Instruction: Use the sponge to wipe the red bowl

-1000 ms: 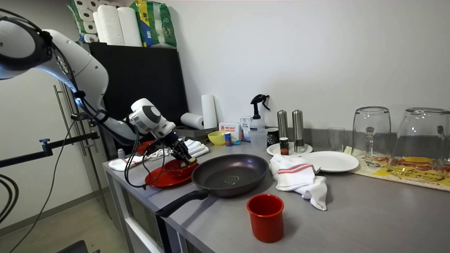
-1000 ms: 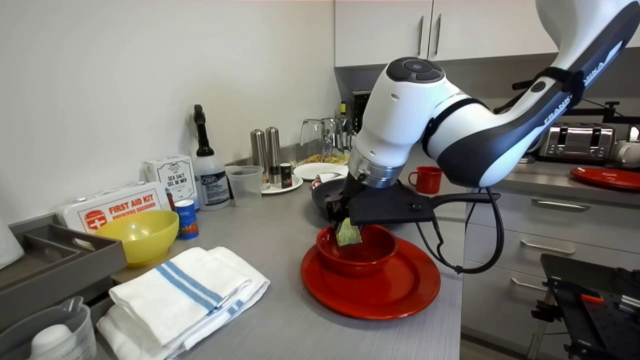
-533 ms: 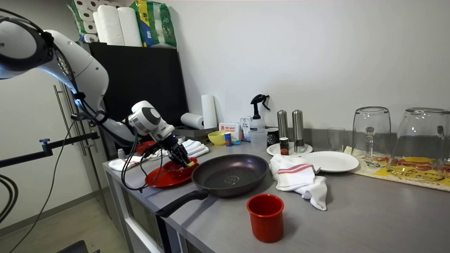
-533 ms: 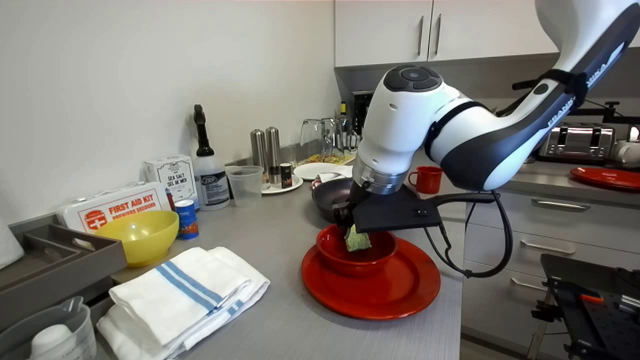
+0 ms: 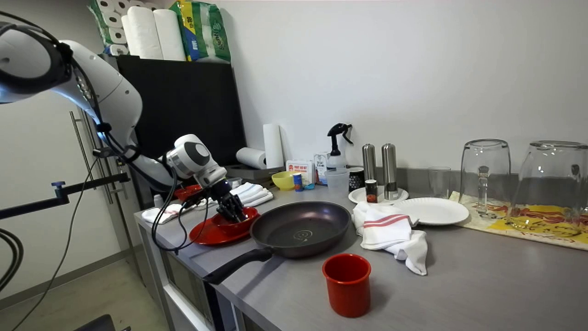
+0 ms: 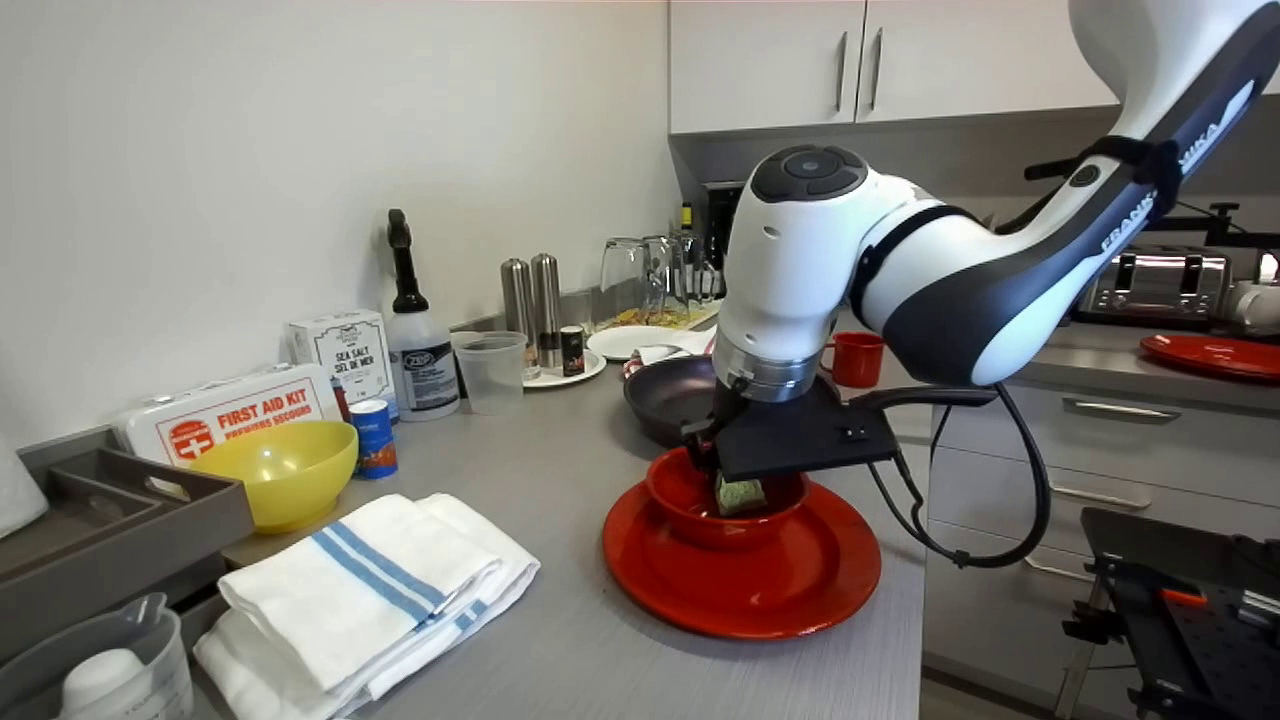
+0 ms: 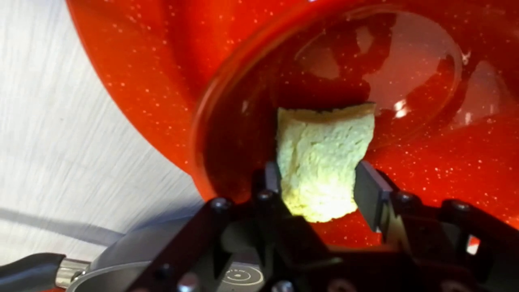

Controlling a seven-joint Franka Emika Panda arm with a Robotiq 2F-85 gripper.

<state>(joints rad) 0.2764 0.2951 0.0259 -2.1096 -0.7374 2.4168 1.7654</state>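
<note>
Sponge (image 7: pixel 326 138) inside bowl (image 6: pixel 700 528), jaws of gripper (image 7: pixel 322 178) pinching it.
Bowl on plate (image 6: pixel 740 612); pan (image 5: pixel 301 225) at bowl's 3 o'clock in an exterior view.

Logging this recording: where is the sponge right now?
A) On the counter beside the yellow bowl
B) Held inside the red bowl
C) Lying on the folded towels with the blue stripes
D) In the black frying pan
B: the wrist view shows the sponge pinched in the tool, within the rim of the red bowl.
</note>
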